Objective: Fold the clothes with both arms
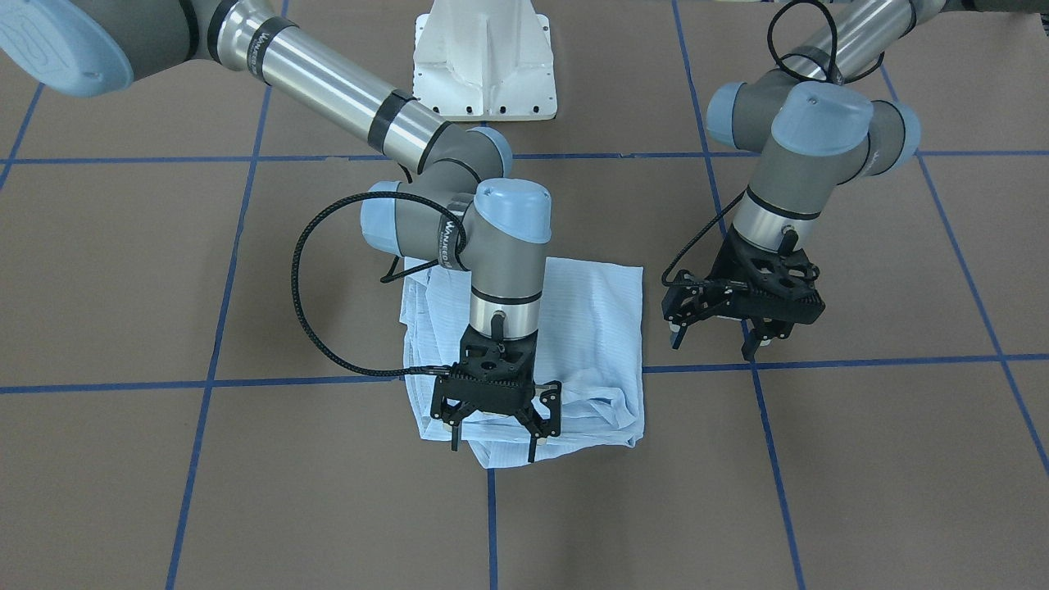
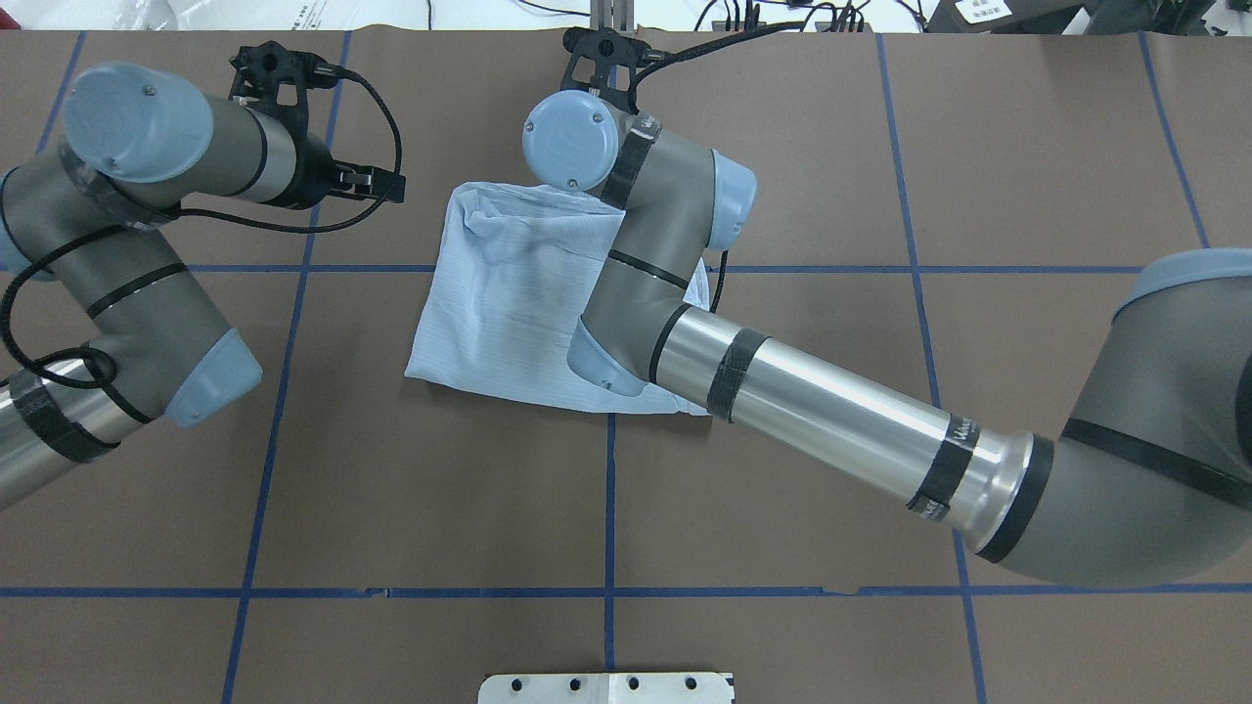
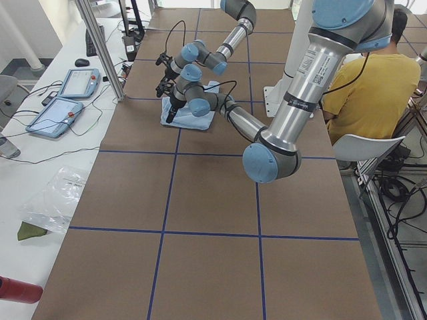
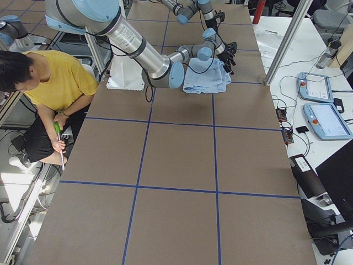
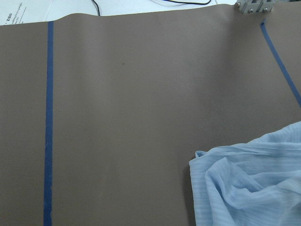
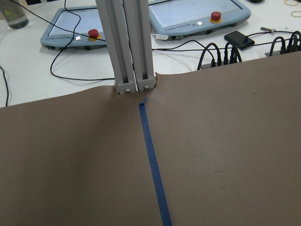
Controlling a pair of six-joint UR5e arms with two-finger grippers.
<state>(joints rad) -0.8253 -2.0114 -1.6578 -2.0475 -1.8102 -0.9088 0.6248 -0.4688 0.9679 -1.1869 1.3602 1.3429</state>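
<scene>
The clothes are one light-blue striped shirt (image 1: 586, 319), folded into a rough square on the brown table (image 1: 819, 492); it also shows from overhead (image 2: 494, 303). My right gripper (image 1: 493, 442) hangs open over the shirt's edge nearest the front-facing camera, with nothing between its fingers. My left gripper (image 1: 711, 344) is open and empty too, hovering over bare table just beside the shirt. The left wrist view catches a crumpled corner of the shirt (image 5: 254, 183). No shirt shows in the right wrist view.
Blue tape lines (image 1: 492, 524) grid the table. The white pedestal base (image 1: 483, 65) stands at the robot's side. An aluminium post (image 6: 129, 47) and teach pendants (image 6: 188, 14) sit past the far edge. A person in a yellow shirt (image 4: 55, 83) sits beside the table.
</scene>
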